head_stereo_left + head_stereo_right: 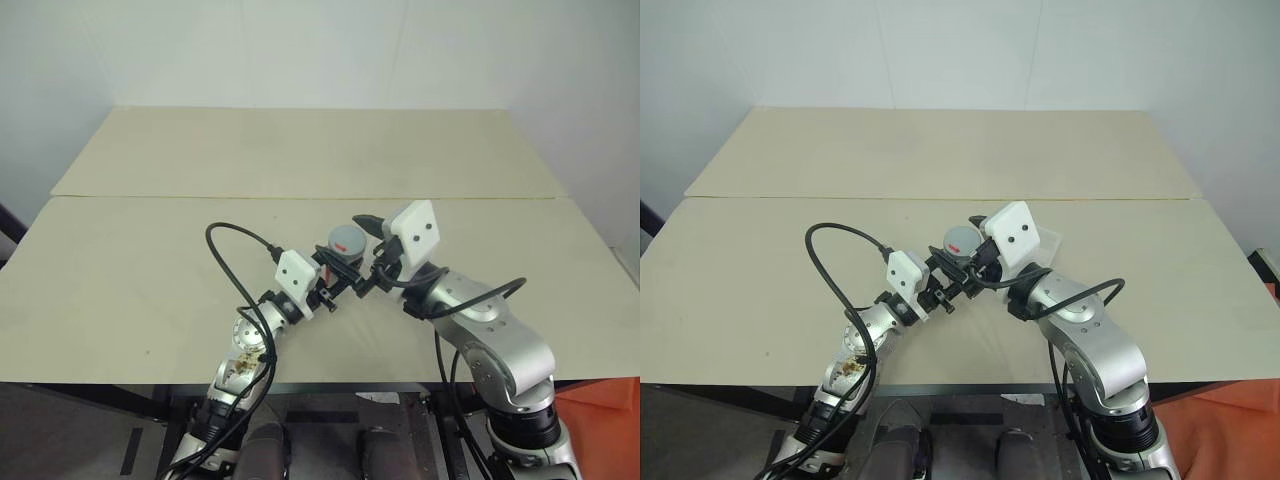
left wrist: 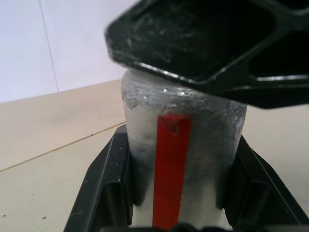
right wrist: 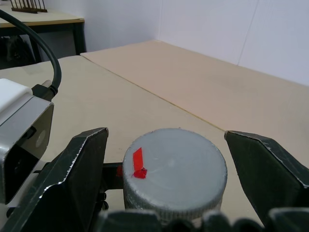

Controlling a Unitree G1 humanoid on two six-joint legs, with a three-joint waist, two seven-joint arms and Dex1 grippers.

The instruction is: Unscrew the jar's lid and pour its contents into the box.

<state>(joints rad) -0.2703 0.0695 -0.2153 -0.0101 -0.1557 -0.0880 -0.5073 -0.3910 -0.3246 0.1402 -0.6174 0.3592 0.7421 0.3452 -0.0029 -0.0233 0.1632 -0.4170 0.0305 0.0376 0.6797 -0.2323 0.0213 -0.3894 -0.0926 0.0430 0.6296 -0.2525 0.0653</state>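
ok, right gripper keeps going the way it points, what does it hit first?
Likely the lid of the jar: the open right gripper already straddles it, gaps on both sides. Depth unclear.

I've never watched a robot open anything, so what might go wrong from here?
The right gripper stands open with its black fingers apart from the round grey lid; closing off-centre might slip on it. The left gripper clamps the silvery-white jar with the red stripe off the table, so twisting might spin the jar in that grip.
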